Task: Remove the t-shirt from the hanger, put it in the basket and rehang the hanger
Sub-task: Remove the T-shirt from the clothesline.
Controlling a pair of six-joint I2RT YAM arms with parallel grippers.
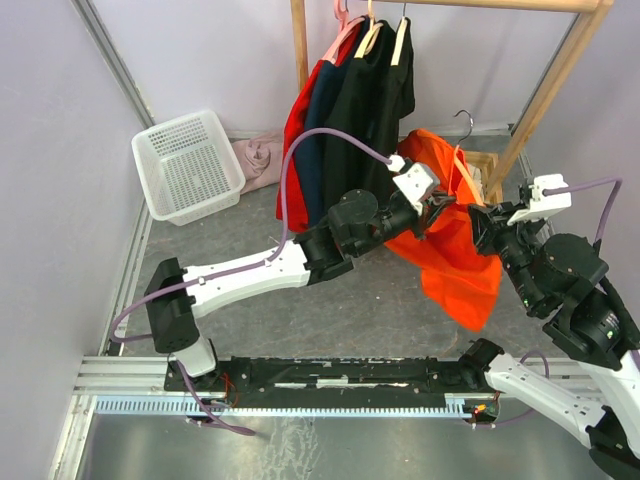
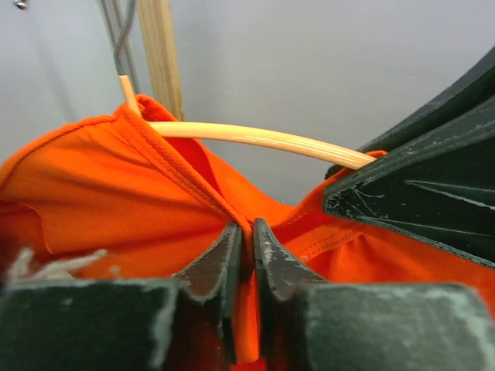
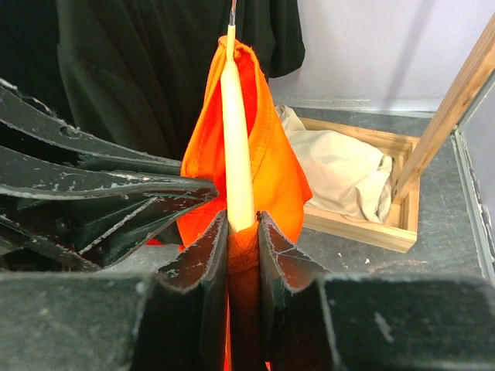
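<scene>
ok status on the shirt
Left gripper shut on shirt collar; right gripper shut on hanger end. Shirt not off yet. Nothing seen in the way.

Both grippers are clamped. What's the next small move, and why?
Probably pull the left gripper a little away from the hanger, stretching the shirt collar. It is shut on the neckline just below the bare bar, while the right gripper clamps the hanger's end, so it should hold.

I see both arms built alike: the left arm (image 1: 240, 275) and right arm (image 1: 545, 385) have white link shells between bulky black joint housings, a thin purple cable (image 1: 320, 131) running to each white wrist camera (image 1: 415, 182), and black fingers (image 2: 213, 267) scuffed pale grey along their edges.
</scene>
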